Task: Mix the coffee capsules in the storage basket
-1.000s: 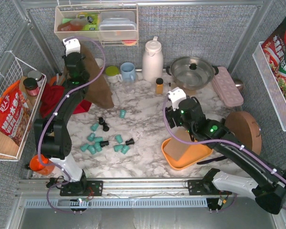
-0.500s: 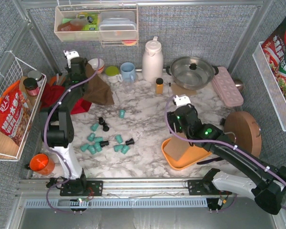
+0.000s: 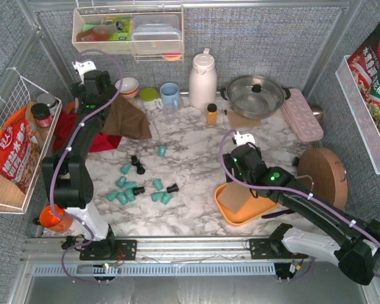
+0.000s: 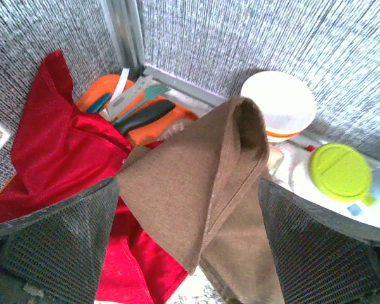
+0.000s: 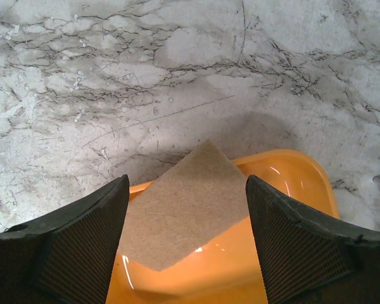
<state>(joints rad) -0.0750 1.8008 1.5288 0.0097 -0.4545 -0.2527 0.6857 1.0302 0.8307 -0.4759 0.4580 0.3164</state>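
The coffee capsules (image 3: 130, 190) lie loose on the marble at centre left: a teal cluster, one teal pod (image 3: 163, 151) further back and black ones (image 3: 137, 164) among them. The storage basket (image 3: 231, 218), a shallow orange tray, sits right of centre with only a beige pad (image 3: 239, 197) in it. My right gripper (image 3: 240, 166) hovers open over the basket's far rim (image 5: 291, 171); the pad (image 5: 183, 202) lies below my right gripper (image 5: 187, 183). My left gripper (image 3: 94, 88) is at the back left, open above a peaked brown cloth (image 4: 190, 183), not touching it.
A red cloth (image 3: 73, 126) lies under the brown cloth (image 3: 126, 120). Along the back stand a bowl (image 3: 128, 85), blue mug (image 3: 170, 95), white jug (image 3: 202, 79), amber bottle (image 3: 211, 114), pot (image 3: 255, 95) and pink egg tray (image 3: 302, 114). A round wooden board (image 3: 323, 174) is right of the basket.
My left gripper lowered the brown cloth, then opened and let it go; the cloth now rests on the table. My right gripper shifted slightly nearer over the basket.
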